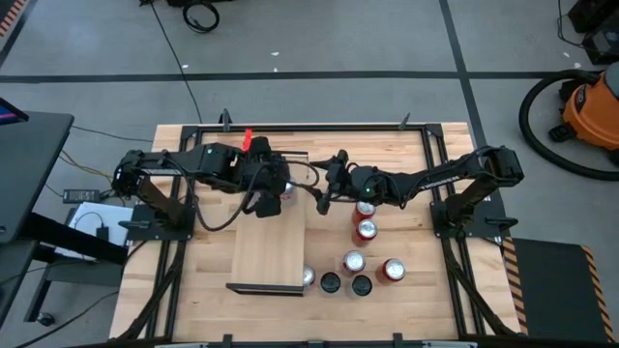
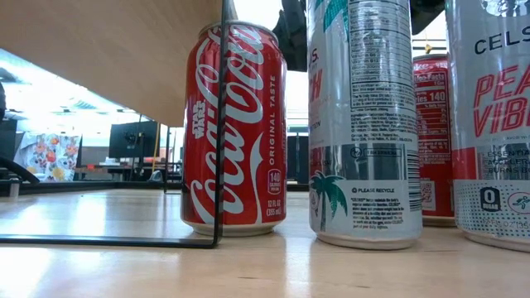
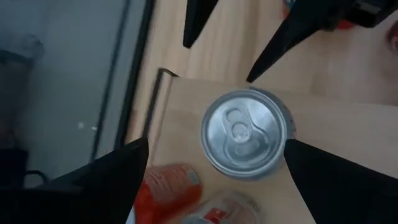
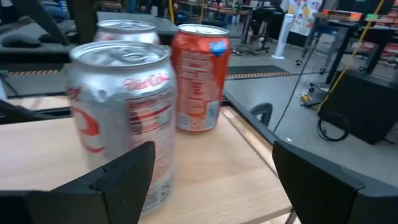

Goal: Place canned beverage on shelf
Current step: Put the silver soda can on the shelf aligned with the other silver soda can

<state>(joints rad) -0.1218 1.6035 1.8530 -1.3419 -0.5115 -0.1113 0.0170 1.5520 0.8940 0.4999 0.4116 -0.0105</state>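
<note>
Left arm reaches in from the left side of the worktop (image 1: 406, 155), elbow folded, wrist over the far end of the shelf (image 1: 269, 253). The left tool (image 1: 276, 190) points down at a slant, and in the left wrist view its fingers (image 3: 106, 180) stand wide apart on either side of a silver can top (image 3: 245, 134), with clear gaps on both sides; nothing is gripped. That can stands upright on the pale board near its far edge. Two more cans, one orange-red (image 3: 168, 186), lie partly visible at the frame margin of the same view; cannot tell where they rest.

Right arm extends from the right side, forearm stretched level toward the centre, the right tool (image 1: 327, 189) just beside the shelf's right edge and near the left tool. Its fingers (image 4: 106, 180) are parted and empty; a silver Diet Coke can (image 4: 121, 115) sits close ahead of them, not clamped, with a red can (image 4: 198, 78) behind it.

Shelf lies lengthwise on the worktop, left of centre. A cluster of cans (image 1: 363, 261) stands on the worktop to its right. Low view: a Coca-Cola can (image 2: 233, 132) upright under the board's underside, a tall white can (image 2: 364, 124) just beside it.
</note>
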